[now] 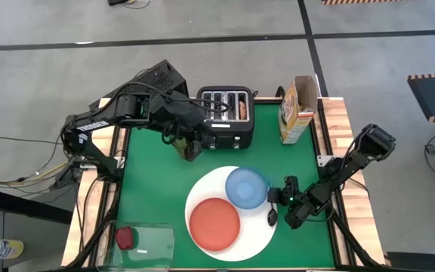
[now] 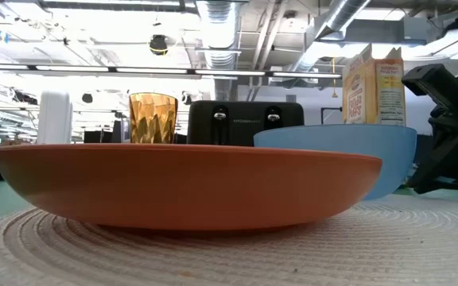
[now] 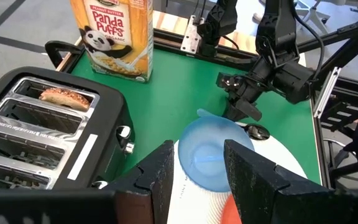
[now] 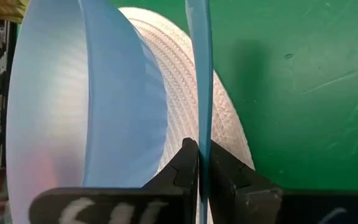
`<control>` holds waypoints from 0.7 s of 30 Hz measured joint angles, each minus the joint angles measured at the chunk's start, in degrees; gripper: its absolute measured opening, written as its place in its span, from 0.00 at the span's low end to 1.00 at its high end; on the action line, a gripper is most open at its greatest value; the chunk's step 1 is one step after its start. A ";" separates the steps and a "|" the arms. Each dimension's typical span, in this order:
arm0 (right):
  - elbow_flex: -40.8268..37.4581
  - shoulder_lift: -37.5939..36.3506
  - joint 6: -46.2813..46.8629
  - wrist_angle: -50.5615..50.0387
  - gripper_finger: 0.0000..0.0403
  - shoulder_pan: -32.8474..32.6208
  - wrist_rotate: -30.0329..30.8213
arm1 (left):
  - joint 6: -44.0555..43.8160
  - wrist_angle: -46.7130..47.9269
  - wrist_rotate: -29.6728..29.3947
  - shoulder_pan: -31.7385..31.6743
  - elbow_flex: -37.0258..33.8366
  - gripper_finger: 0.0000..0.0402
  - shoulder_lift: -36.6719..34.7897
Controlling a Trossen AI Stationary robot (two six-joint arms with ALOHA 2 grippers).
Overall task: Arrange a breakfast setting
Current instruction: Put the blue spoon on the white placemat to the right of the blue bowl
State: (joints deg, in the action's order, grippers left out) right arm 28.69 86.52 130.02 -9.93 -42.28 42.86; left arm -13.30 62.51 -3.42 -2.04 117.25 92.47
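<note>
We have the right gripper [image 1: 282, 195] low at the right edge of the large white round plate [image 1: 202, 189], its jaws closed on a thin blue utensil beside the blue bowl [image 1: 246, 187]; the right wrist view shows that utensil [image 4: 202, 74] edge-on, pinched between the two dark fingers. The bowl sits on the white plate's far right part, just beside the smaller orange-red plate [image 1: 214, 224], which lies toward the near side. The small dark spoon [image 1: 272, 217] rests at the white plate's right edge, right under our right arm.

The left gripper [image 3: 194, 165] hovers near the black toaster [image 1: 226, 115] with its jaws spread and nothing between them. A bagel piece [image 3: 64, 97] stands in one toaster slot, and the cereal box [image 1: 296, 108] is upright at the far right of the green bench [image 1: 149, 189].

Our main worry is the grip: we hold only a thin utensil, so a quick lift or turn could let it swing, slip out, or tip the bowl. Dragging it sideways could knock the orange-red plate or shove the woven white plate across the bench. Lowering the right arm further risks pushing the spoon off. The dark red food piece [image 1: 125, 237] lies in a clear container [image 1: 157, 240] at the near left corner, well apart from all this.
</note>
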 joint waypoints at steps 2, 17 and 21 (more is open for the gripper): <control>0.00 0.00 0.02 0.13 0.12 0.06 -0.37 | 0.00 0.01 0.00 0.00 0.00 0.32 0.00; 0.02 -0.13 0.68 0.46 0.12 0.08 -2.47 | -0.63 0.01 -2.41 0.00 0.00 0.32 0.00; -0.08 -1.24 0.86 -2.14 0.12 0.05 -2.92 | -0.50 -0.01 -4.84 0.00 0.00 0.32 0.00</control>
State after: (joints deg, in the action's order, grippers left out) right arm 28.61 85.28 130.88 -12.07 -42.23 39.94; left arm -13.80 62.51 -8.26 -2.04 117.25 92.47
